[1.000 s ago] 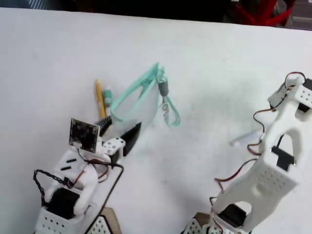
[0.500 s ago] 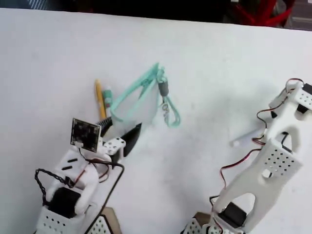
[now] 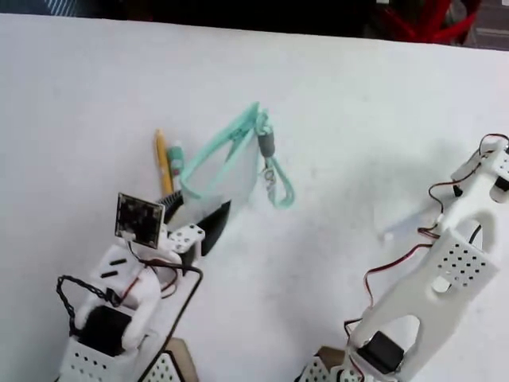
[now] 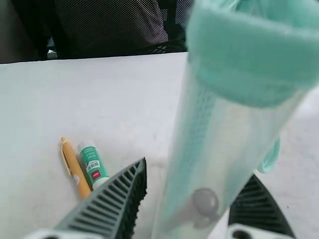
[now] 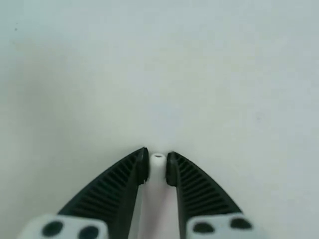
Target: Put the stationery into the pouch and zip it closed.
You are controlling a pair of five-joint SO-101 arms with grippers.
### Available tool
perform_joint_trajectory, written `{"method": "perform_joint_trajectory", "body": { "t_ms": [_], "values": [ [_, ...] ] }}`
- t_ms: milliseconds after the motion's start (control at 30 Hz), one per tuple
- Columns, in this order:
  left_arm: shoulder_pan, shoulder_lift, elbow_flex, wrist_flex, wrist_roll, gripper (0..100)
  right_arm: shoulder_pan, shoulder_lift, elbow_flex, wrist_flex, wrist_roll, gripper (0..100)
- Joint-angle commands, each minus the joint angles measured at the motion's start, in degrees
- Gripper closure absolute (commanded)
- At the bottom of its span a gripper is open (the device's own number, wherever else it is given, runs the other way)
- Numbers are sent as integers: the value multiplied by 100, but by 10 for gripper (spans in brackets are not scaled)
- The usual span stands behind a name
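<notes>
A clear pouch (image 3: pixel 225 159) with teal edging lies mid-table, its zipper pull (image 3: pixel 266 143) at the far end. My left gripper (image 3: pixel 199 205) holds the pouch's near corner; in the left wrist view the pouch (image 4: pixel 224 124) rises between the fingers of the left gripper (image 4: pixel 197 174). A yellow pen (image 3: pixel 162 163) and a green-and-white glue stick (image 3: pixel 175 154) lie side by side just left of the pouch, both also in the left wrist view: yellow pen (image 4: pixel 72 169), glue stick (image 4: pixel 92 163). My right gripper (image 5: pixel 157 167) is shut on the tip of a white pen (image 5: pixel 157 162), which lies on the table at the right (image 3: pixel 406 224).
The white table (image 3: pixel 334 103) stretches bare behind and between the arms. The right arm's white body (image 3: pixel 445 270) covers the near right corner. Dark chair legs and a red frame (image 3: pixel 429 20) stand beyond the far edge.
The right arm has swung to the right and lowered, and the white pen has shifted slightly right with it. The left arm and pouch have stayed put.
</notes>
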Motion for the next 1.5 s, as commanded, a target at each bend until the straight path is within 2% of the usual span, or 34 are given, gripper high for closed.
{"method": "perform_joint_trajectory", "body": {
  "t_ms": [0,267,467,667,833,1067,1200,1300,1467],
  "values": [
    [-22,-22,-26,-158,53,740,-171,-532,-149,277,70,981],
    [-22,-22,-26,-158,53,740,-629,-2598,-149,1103,70,981],
    [-22,-22,-26,-158,53,738,-1455,-4585,-141,1473,70,981],
    [-22,-22,-44,-114,44,737,-2598,-6369,-141,1262,70,981],
    [-22,-22,-44,-114,44,736,-3723,-7415,-141,497,79,981],
    [-22,-22,-53,-141,-158,736,-5358,-7767,-88,-75,167,981],
    [-22,-22,-44,-141,-158,736,-6290,-7767,-79,-136,967,981],
    [-22,-22,-44,-149,-158,736,-6571,-7767,-79,-101,1029,981],
    [-22,-22,-53,-149,-167,736,-6642,-7776,202,-92,1037,981]
  ]
}}
